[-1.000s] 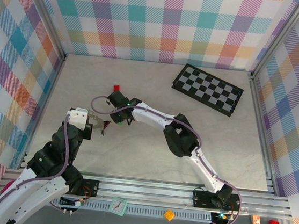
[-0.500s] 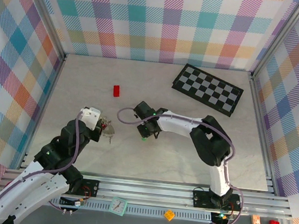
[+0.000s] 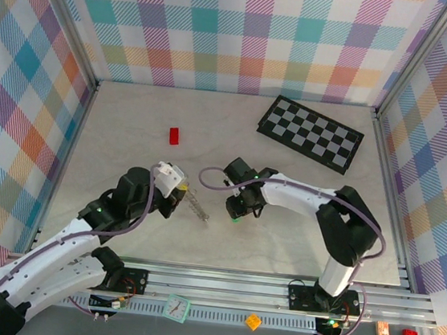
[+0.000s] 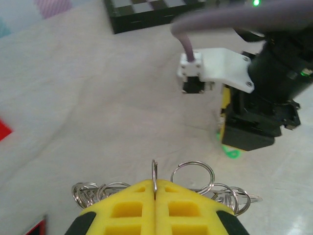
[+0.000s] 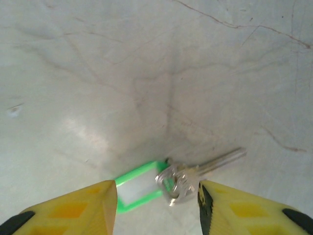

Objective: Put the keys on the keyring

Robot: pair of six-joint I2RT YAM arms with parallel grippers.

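Green-tagged key [image 5: 182,179] lies flat between the open jaws of the right gripper [image 5: 157,190] and could skid aside at closing, while the left gripper [image 4: 155,185] clamps the keyring [image 4: 193,163]

My top camera looks down from behind my arm bases over the whole table [image 3: 131,125]. My left wrist camera sits higher, facing across toward my right gripper [image 4: 229,143]. My right wrist camera stares straight down, close. Both wrist views share the green-tagged key [image 5: 178,183].
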